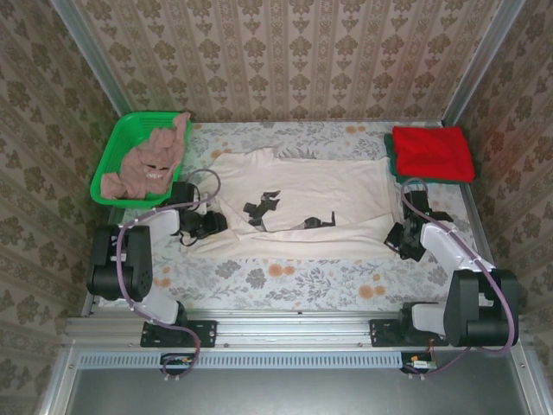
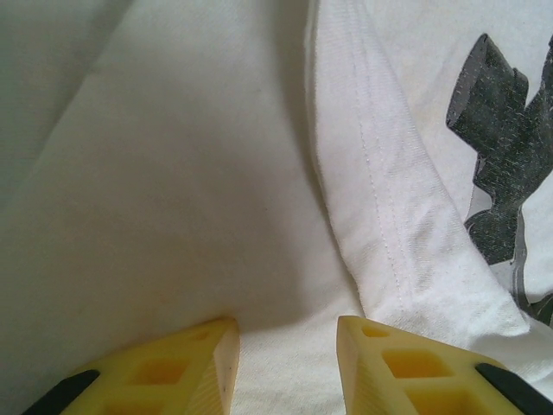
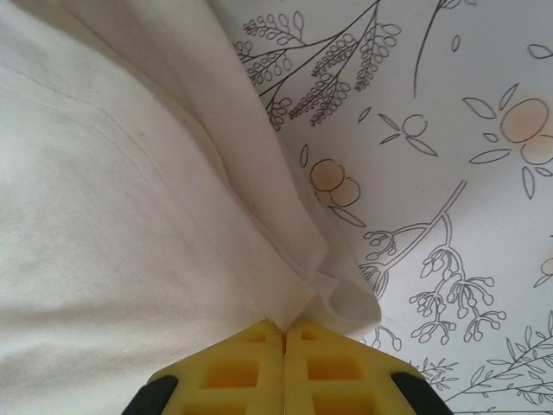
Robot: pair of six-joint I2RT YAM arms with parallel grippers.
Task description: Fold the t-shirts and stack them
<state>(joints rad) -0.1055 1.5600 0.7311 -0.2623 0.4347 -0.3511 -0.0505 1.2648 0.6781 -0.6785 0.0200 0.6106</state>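
A large cream t-shirt (image 1: 302, 203) with a dark print lies spread across the middle of the table. My left gripper (image 1: 207, 223) rests on its left end. In the left wrist view this gripper (image 2: 285, 333) is open, its yellow fingers apart over cream cloth (image 2: 173, 199) beside a stitched hem. My right gripper (image 1: 404, 242) is at the shirt's near right corner, and the right wrist view has it (image 3: 285, 327) shut on a folded edge of the cream shirt (image 3: 130, 216). A folded red t-shirt (image 1: 432, 153) lies at the back right on a dark green one (image 1: 390, 157). A pink-brown t-shirt (image 1: 149, 164) is crumpled in the basket.
The green mesh basket (image 1: 112, 160) stands at the back left. Patterned walls close in the table on three sides. A floral tablecloth (image 1: 285, 281) shows bare between the cream shirt and the arm bases.
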